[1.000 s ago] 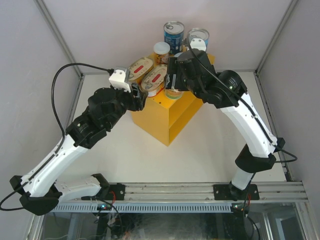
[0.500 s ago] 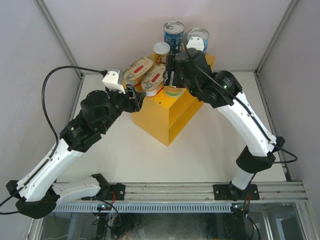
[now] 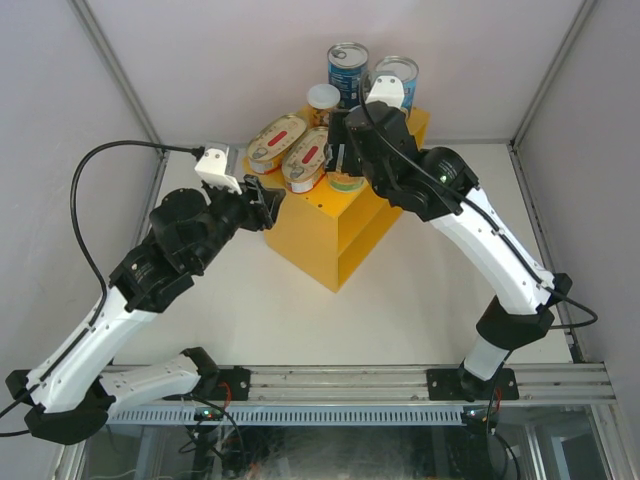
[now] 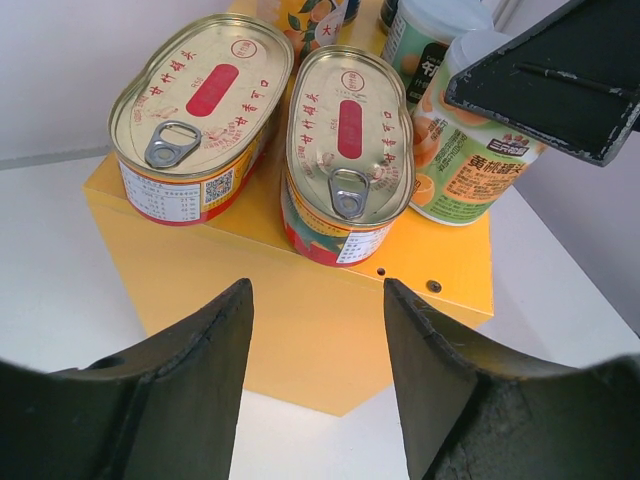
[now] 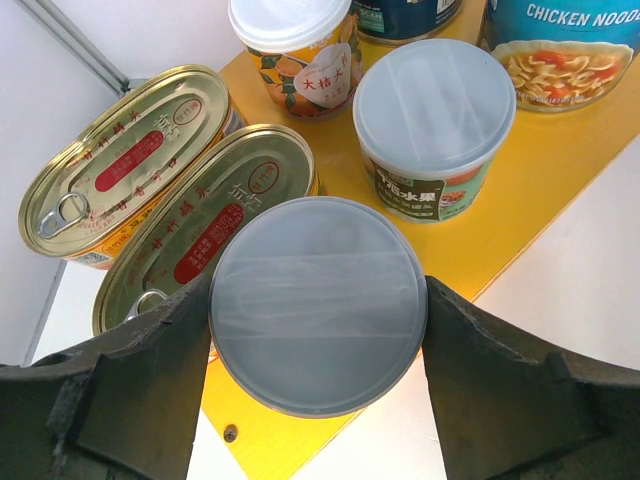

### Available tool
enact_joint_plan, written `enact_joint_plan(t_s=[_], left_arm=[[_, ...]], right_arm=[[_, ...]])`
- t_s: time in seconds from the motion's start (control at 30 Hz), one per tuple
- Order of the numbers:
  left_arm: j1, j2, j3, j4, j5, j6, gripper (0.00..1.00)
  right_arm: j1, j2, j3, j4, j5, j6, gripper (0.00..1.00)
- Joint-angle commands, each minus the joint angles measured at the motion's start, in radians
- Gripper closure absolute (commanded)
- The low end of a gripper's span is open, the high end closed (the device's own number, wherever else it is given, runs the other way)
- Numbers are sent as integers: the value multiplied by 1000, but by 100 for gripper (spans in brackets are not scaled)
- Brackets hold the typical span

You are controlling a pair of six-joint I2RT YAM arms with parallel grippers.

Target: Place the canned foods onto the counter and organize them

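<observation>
The yellow counter [image 3: 335, 235] carries two flat oval tins [image 3: 276, 141] [image 3: 306, 158] side by side. Behind them stand a small pale-lidded can [image 3: 322, 99] and two tall blue cans [image 3: 347, 66] [image 3: 397, 74]. My right gripper [image 5: 316, 308] is shut on a small round can [image 5: 318, 290] at the counter's near edge [image 5: 500, 205], beside a green-labelled small can [image 5: 435, 105]. My left gripper [image 4: 318, 290] hangs open and empty just in front of the counter [image 4: 300, 330], below the oval tins [image 4: 205, 100] [image 4: 348, 130].
The white tabletop [image 3: 250, 310] surrounds the counter. Grey walls with metal posts [image 3: 115, 75] close in the back and sides. The right gripper's black finger [image 4: 560, 70] reaches over the counter's right part in the left wrist view.
My left gripper has drawn back from the oval tins toward the near left, its jaws slightly wider. The right gripper has shifted a little farther back with the small can.
</observation>
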Motion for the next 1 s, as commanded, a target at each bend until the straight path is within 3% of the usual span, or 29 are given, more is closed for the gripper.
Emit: enact_joint_plan(t_s=[0.0,0.53,0.67,0.77,0.97], left_arm=[[6,-6,-11,22,22,-6,40],[6,14,-1,33,1,4,37],[6,2,-3,35,-40,4,30],[8,3,7,25,-62,11,23],[20,8,9,23,-63,-1,20]], right_arm=[[22,4,-22,-60,3,9,80],[52,13,-11,-86,46,-10,79],[54,18,-12,-93,38,-6,78],[51,21,-16,-96,30,-3,67],[45,19,-20,-94,19,2,48]])
